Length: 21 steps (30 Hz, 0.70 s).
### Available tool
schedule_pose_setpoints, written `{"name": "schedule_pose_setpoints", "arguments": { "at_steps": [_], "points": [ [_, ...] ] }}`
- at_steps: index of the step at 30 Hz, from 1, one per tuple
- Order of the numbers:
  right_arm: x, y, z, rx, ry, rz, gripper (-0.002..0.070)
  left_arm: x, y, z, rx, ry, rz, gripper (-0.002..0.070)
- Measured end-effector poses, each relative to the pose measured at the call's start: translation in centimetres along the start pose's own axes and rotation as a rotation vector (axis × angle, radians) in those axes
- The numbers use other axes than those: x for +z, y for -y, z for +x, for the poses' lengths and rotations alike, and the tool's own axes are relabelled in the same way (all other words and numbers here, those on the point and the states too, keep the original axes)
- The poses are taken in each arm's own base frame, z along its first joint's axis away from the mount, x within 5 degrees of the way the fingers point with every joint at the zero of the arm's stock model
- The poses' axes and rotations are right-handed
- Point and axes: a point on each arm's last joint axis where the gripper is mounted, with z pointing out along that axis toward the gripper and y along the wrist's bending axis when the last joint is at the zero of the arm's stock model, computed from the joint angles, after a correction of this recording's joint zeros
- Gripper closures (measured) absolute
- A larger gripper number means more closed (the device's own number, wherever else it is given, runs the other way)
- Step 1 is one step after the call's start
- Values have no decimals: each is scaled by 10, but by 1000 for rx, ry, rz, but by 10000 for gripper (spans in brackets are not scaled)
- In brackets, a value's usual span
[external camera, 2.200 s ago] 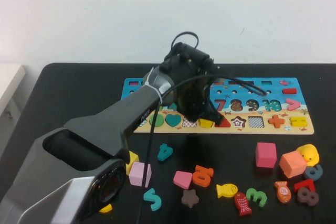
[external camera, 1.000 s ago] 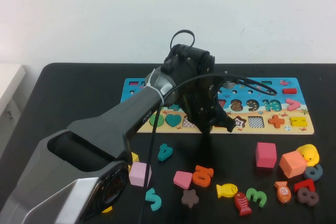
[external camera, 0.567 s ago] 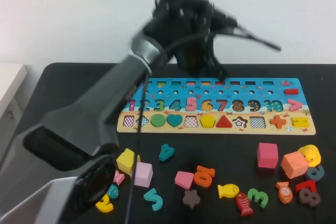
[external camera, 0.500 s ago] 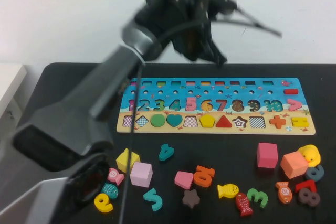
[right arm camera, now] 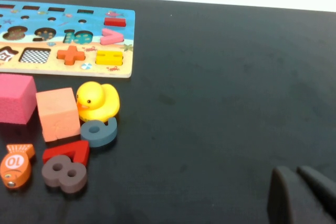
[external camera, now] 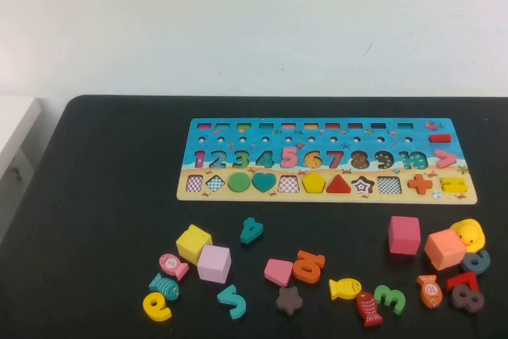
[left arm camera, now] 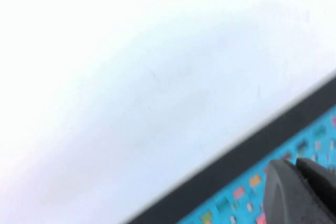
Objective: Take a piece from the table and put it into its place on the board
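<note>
The piece, a flat yellow pentagon (external camera: 313,183), lies in its cut-out in the shape row of the board (external camera: 238,142), between a checkered empty slot and the red triangle. No arm shows in the high view. In the left wrist view my left gripper (left arm camera: 296,163) is shut and empty, raised above the far edge of the board (left arm camera: 247,192) and facing the white wall. My right gripper (right arm camera: 295,171) is shut with nothing in it, low over bare table (right arm camera: 220,87) to the right of the board's end (right arm camera: 126,35).
Loose pieces lie along the table's front: yellow cube (external camera: 193,242), lilac cube (external camera: 213,263), pink cube (external camera: 403,234), orange cube (external camera: 443,248), yellow duck (external camera: 467,233), yellow fish (external camera: 344,287), brown star (external camera: 288,300), several numbers. A white wall rises behind the table.
The left arm lifted off the board, swung up and back, and left the high view. The yellow pentagon stays in its cut-out.
</note>
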Motion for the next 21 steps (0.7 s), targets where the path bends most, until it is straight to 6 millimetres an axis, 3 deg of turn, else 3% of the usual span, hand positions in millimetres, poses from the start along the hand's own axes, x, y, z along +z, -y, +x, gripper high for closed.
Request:
{"name": "schedule_pose_setpoints", "arguments": {
  "at_steps": [6,10,17,21],
  "points": [
    [0,0,0,0,0,0,657,-102,-19,-14,-4,185,-37,675],
    [0,0,0,0,0,0,658,-149,-25,-8,12,224,-49,675],
    [0,0,0,0,0,0,657,-171,-23,31,82,91,-32,676],
    [0,0,0,0,0,0,658,-162,-16,68,115,-54,-9,676]
  ]
}}
